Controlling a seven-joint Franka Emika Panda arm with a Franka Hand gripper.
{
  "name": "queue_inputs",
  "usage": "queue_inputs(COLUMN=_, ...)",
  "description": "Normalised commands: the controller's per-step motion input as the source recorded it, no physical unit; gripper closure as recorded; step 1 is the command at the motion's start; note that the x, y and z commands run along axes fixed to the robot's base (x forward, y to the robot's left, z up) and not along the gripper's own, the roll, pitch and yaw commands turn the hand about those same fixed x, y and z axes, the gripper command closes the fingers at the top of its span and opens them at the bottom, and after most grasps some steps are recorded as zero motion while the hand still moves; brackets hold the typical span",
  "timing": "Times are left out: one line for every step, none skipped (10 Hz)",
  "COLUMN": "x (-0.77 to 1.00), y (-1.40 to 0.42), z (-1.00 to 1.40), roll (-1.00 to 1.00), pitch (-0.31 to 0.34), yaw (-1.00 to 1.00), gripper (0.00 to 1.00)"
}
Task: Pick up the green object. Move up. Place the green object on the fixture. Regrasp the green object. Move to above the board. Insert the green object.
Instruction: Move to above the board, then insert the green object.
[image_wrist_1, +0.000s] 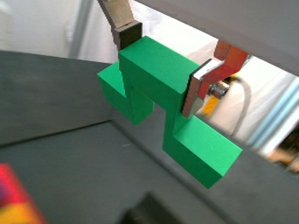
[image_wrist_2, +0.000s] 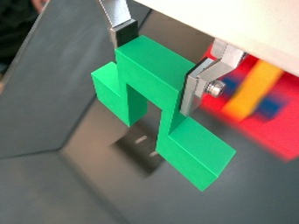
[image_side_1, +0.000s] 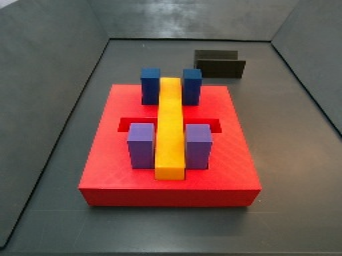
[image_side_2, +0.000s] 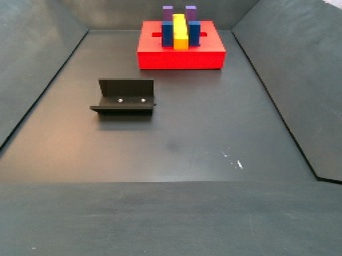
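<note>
In both wrist views the gripper (image_wrist_1: 162, 63) (image_wrist_2: 158, 59) holds the green object (image_wrist_1: 163, 109) (image_wrist_2: 158, 109) by its raised middle arch, the silver fingers (image_wrist_1: 205, 87) closed onto its two sides, the legs hanging clear of the dark floor. In a wrist view the board (image_wrist_2: 251, 92) shows blurred behind the piece. In both side views the fixture (image_side_1: 221, 64) (image_side_2: 124, 97) stands well apart from the board (image_side_1: 120, 160) (image_side_2: 181, 55), which carries a yellow bar (image_side_1: 171, 125); neither gripper nor piece appears there.
</note>
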Motion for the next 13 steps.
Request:
queue_inputs(x=-1.05, y=-1.4, z=0.27, roll=-1.0, pitch=0.067, yaw=0.02, gripper=1.0)
queue_inputs(x=-1.07, y=-1.4, z=0.27, roll=-1.0, pitch=0.061, yaw=0.03, gripper=1.0)
queue_inputs(x=-0.47, y=-0.57, z=0.1, roll=-1.0, pitch=0.05, yaw=0.04, gripper=1.0)
queue_inputs(x=-0.12, y=-0.09, z=0.0, roll=-1.0, pitch=0.046, yaw=0.04, gripper=1.0)
queue_inputs(x=-0.01, y=0.04, z=0.0, roll=-1.0, pitch=0.051, yaw=0.03, gripper=1.0)
queue_inputs(x=-0.05, y=0.01, z=0.0, roll=-0.95, pitch=0.01, yaw=0.03, gripper=1.0)
queue_inputs(x=-0.06, y=0.02, z=0.0, roll=-0.71, pitch=-0.032, yaw=0.02, gripper=1.0)
queue_inputs(x=-0.06, y=0.03, z=0.01, roll=-0.5, pitch=-0.047, yaw=0.01, gripper=1.0)
queue_inputs(x=-0.04, y=0.02, z=0.0, roll=-0.3, pitch=-0.044, yaw=0.0, gripper=1.0)
queue_inputs(x=0.15, y=0.0, z=-0.04, roll=-0.08, pitch=0.027, yaw=0.01, gripper=1.0)
queue_inputs(x=0.14, y=0.0, z=-0.01, roll=0.0, pitch=0.0, yaw=0.11, gripper=1.0)
queue_inputs(x=0.13, y=0.0, z=-0.06, roll=-0.01, pitch=0.0, yaw=0.12, gripper=1.0)
queue_inputs(x=0.09, y=-0.01, z=-0.19, roll=-0.01, pitch=0.0, yaw=0.14, gripper=1.0)
